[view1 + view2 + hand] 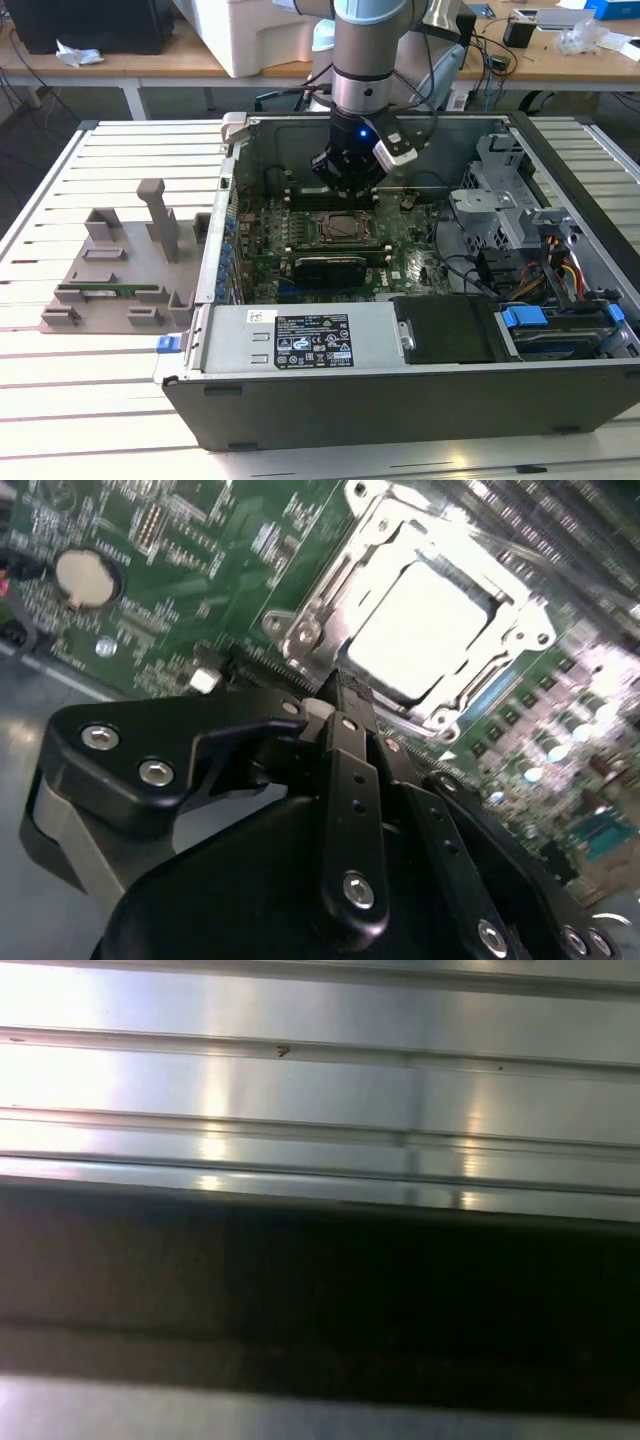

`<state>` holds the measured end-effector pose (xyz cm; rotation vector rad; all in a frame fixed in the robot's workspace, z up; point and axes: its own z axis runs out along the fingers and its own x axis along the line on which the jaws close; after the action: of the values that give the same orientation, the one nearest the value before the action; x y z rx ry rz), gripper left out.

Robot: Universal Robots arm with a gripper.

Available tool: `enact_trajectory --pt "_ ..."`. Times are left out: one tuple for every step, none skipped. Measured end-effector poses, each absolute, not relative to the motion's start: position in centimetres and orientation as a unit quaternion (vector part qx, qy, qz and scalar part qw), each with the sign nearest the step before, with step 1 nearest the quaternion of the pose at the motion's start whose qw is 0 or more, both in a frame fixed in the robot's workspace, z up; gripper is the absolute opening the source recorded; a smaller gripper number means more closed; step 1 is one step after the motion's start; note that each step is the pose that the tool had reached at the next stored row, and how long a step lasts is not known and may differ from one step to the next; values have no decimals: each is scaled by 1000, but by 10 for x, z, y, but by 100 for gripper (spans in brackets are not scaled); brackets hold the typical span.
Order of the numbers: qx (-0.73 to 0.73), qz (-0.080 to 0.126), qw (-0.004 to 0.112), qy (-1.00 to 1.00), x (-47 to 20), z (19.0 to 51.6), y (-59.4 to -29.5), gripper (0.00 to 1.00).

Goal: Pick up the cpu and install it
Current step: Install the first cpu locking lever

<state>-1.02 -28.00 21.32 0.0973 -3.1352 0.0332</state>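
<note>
The cpu (420, 630) is a pale silvery square lying inside the metal-framed motherboard socket (300, 630); light glares off its top. In the exterior view the socket (333, 228) sits mid-board in the open computer case (400, 390). My gripper (345, 188) hangs from the arm just behind the socket, low over the board. In the second wrist view the gripper (335, 695) has its black tip right at the socket's edge, beside the cpu and not over it. Nothing shows in its grasp.
A grey fixture (120, 270) holding a green memory stick (105, 291) lies on the slatted table at the exterior view's left. The power supply (310, 338) fills the case front. Drive cage and cables (540, 250) crowd the right. A coin battery (85, 575) sits on the board.
</note>
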Motion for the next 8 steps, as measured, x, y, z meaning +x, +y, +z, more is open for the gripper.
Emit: enact_trajectory --pt "31 11 2 -999 -10 213 -283 11" --pt "31 11 2 -999 -10 213 -286 11" --pt "31 11 2 -999 -10 213 -289 11" --pt "31 11 2 -999 -10 213 -294 11" --pt "31 11 2 -999 -10 213 -297 11" --pt "31 11 2 -999 -10 213 -300 11" --pt "31 11 2 -999 -10 213 -304 11" --pt "31 11 2 -999 -10 213 -306 11"
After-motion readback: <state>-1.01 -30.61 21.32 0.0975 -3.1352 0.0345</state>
